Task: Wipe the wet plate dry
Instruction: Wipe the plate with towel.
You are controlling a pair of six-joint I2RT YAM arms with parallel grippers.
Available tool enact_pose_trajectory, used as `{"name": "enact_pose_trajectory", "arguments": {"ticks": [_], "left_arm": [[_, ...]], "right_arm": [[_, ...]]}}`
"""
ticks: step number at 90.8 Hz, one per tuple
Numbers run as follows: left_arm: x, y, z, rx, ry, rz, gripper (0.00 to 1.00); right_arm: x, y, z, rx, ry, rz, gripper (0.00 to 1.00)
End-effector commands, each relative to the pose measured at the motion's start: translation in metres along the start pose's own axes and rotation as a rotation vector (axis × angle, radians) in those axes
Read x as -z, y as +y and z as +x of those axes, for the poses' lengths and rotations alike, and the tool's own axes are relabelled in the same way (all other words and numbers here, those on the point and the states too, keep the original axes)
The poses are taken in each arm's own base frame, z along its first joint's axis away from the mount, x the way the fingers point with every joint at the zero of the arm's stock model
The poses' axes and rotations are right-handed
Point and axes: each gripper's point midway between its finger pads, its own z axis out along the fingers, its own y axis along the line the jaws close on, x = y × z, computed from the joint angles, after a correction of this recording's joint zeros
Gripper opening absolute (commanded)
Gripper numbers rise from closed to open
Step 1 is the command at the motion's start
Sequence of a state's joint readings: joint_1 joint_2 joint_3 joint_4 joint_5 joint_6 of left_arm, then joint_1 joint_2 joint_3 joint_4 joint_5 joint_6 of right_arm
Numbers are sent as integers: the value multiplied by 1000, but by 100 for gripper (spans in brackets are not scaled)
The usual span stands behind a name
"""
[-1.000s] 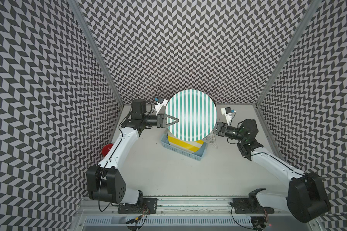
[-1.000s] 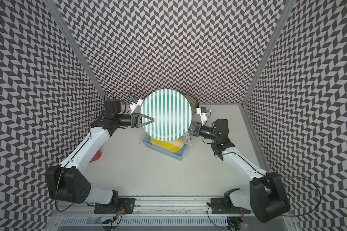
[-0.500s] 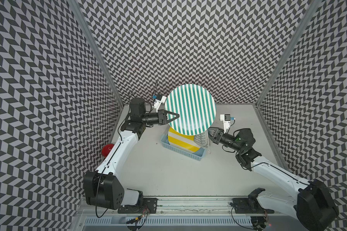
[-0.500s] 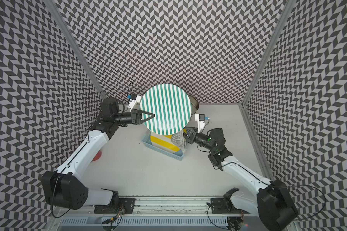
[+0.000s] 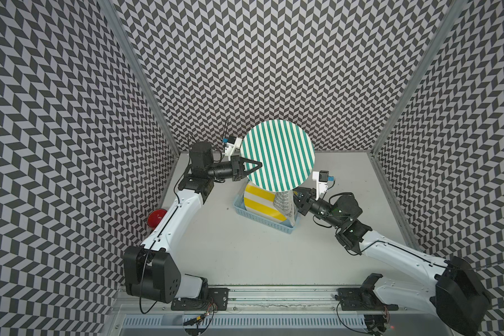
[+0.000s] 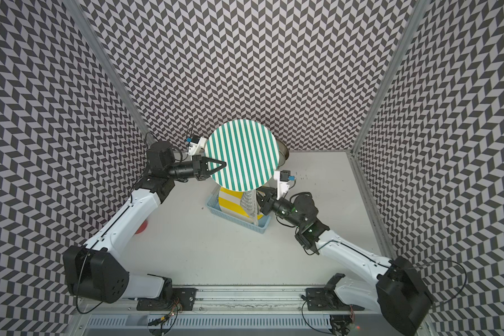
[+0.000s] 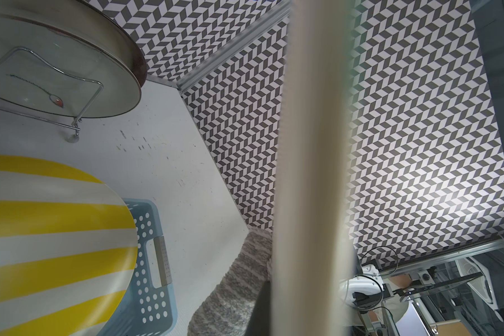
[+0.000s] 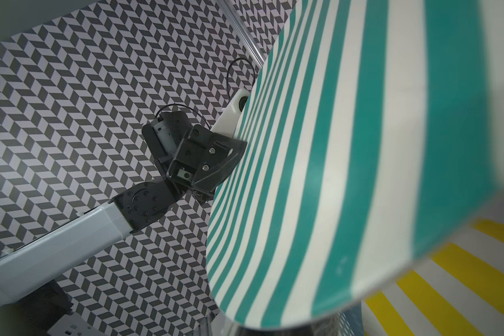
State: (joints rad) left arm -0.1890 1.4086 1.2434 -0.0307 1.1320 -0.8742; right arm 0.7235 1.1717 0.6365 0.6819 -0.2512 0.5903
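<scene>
Cloth meets plate, mid-air wipe over the basket

Near to far in a top view: the blue basket [image 5: 261, 224] with a yellow striped plate [image 5: 258, 199] sits on the table [image 5: 245, 261]. Next is my right gripper [image 5: 296, 200], pinched shut on the grey cloth [image 5: 284, 203]. The cloth runs up under the green striped plate [image 5: 278, 157] at about its 5 o'clock. My left gripper [image 5: 256, 166] is clamped on the rim at 9 o'clock, holding the plate up in the air. I reckon the trick is pressing the cloth flat on the underside and sweeping gently towards 9, since a one-point rim grip could twist. The left wrist view shows a brown-rimmed dish [image 7: 70, 58] at the back, mostly hidden from above. The right wrist view shows the left jaws biting the rim close up.
</scene>
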Motion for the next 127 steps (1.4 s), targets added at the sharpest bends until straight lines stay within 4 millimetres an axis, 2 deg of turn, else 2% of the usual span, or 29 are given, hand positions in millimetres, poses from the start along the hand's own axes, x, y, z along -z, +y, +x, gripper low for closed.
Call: {"name": "enact_pose_trajectory", "arguments": {"ticks": [1, 18, 35, 88, 97, 111, 127], "left_arm": [[-7, 39, -8, 27, -67, -100, 0], [-12, 37, -6, 54, -54, -84, 0], [-15, 44, -1, 81, -43, -86, 0], [-21, 40, 7, 88, -24, -65, 0], [-19, 39, 6, 71, -30, -67, 0], [-16, 39, 1, 40, -55, -84, 0], [-5, 36, -23, -28, -120, -112, 0]], "right_arm": [[10, 74, -78, 179, -321, -195, 0], [-1, 73, -79, 199, -378, -161, 0], [-14, 89, -81, 246, -415, -169, 0], [-72, 105, -66, 299, -400, -201, 0], [-72, 108, -68, 293, -409, -210, 0], [-60, 118, -71, 284, -414, -240, 0], [-42, 117, -72, 256, -378, -217, 0]]}}
